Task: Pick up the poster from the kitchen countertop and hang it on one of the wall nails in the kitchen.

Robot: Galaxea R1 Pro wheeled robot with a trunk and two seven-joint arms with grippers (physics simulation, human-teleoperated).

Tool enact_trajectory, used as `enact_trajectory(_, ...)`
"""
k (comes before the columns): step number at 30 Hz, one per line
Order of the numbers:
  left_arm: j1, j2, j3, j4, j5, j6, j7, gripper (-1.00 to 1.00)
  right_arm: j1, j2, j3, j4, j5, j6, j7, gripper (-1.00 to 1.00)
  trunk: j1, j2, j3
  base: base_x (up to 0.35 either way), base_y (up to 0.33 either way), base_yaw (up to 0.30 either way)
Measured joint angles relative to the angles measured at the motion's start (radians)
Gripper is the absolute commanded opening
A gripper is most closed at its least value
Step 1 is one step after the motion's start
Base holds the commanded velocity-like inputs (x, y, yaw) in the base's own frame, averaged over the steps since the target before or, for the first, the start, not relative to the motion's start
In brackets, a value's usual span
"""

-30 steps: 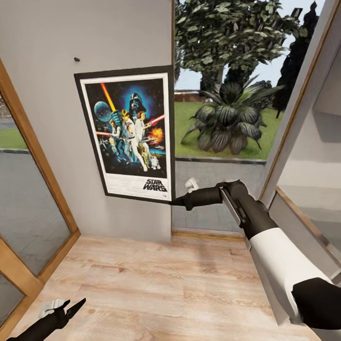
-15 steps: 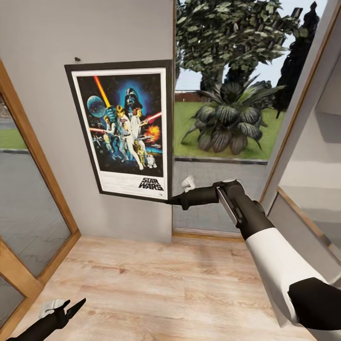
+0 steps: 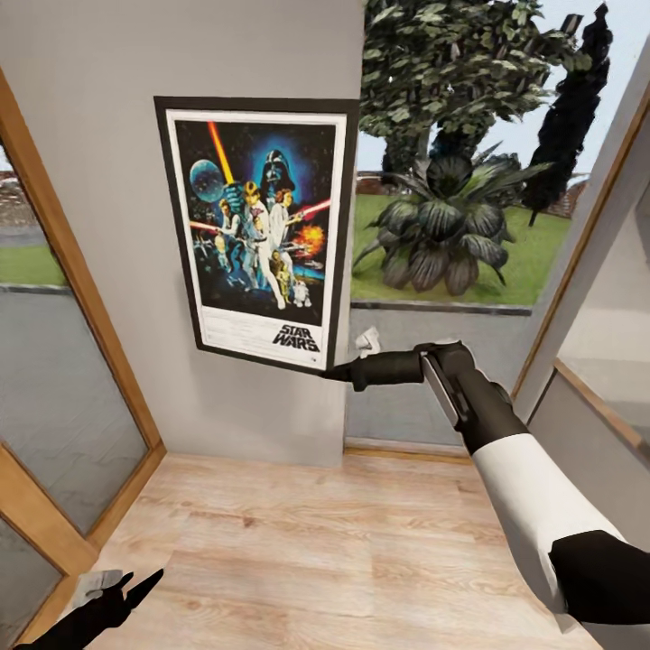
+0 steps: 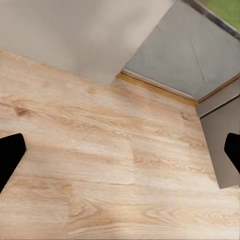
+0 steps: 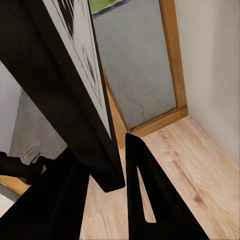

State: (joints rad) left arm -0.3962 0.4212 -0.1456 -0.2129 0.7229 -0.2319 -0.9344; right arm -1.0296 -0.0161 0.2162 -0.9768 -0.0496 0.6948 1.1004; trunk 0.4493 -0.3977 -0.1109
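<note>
The right gripper (image 3: 332, 368) pinches the poster (image 3: 257, 230) by its lower corner, long axis upright against the wall (image 3: 99, 81); the left gripper's (image 3: 135, 587) fingers hang open, well apart.

The right arm (image 3: 533, 506) has a smooth white shell over its long middle section, with glossy black casing at the joints on either side and a pale grey strip along the black part. Its right hand (image 3: 336, 369) is slim and black, with a small white piece (image 3: 367, 341) just above the wrist. The left hand (image 3: 126, 591) ends in two pointed black fingers (image 3: 144, 582) beside a small white part (image 3: 97, 580).
</note>
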Motion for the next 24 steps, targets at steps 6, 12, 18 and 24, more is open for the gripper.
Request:
enact_trajectory(6, 0.000, 0.000, 0.000, 0.000, 0.000, 0.000, 0.001, 1.00, 0.000, 0.000, -0.006, 0.000, -0.025, -0.001, 0.002, -1.00, 0.000, 0.000, 0.000, 0.004, 0.063, 0.000)
enact_trajectory(12, 0.000, 0.000, 0.000, 0.000, 0.000, 0.000, 0.001, 1.00, 0.000, 0.000, -0.006, 0.000, -0.031, -0.002, 0.002, -1.00, 0.000, 0.000, 0.000, 0.000, 0.180, 0.000)
enact_trajectory(18, 0.000, 0.000, 0.000, 0.000, 0.000, 0.000, 0.003, 1.00, 0.000, 0.000, -0.003, 0.001, -0.033, -0.001, 0.003, -1.00, 0.000, 0.000, 0.000, 0.000, 0.084, 0.000)
enact_trajectory(24, 0.000, 0.000, 0.000, 0.000, 0.000, 0.000, 0.004, 1.00, 0.000, 0.001, 0.001, 0.003, -0.034, 0.001, 0.006, -1.00, 0.000, 0.000, 0.000, 0.000, 0.012, 0.000)
